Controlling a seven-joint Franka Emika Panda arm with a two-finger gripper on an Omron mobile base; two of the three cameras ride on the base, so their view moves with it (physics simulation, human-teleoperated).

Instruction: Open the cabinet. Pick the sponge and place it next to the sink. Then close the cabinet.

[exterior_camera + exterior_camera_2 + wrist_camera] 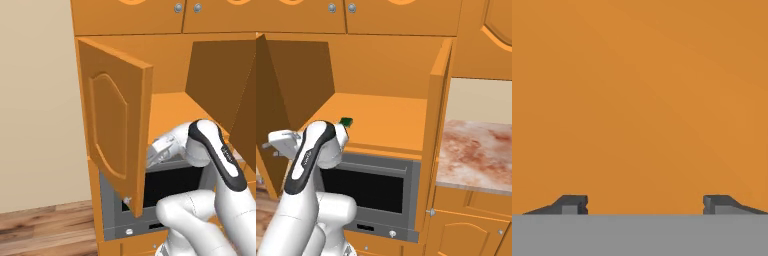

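Right base view: the large orange wooden cabinet (381, 65) stands open, the tiny green sponge (346, 121) near its shelf's front left corner. The hand (645, 205), released and empty, should descend squarely over it before clenching.

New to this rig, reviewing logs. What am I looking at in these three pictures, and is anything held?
It is a rendered kitchen with a white robot arm on a driving base. Two pictures come from cameras on the base, behind the arm to its left and right. The third looks along the gripper: its two dark fingertips stand wide apart with plain orange wood between them, so nothing is held. The cabinet above the grey oven has both doors open. On its shelf lies a small green sponge, right by the arm.
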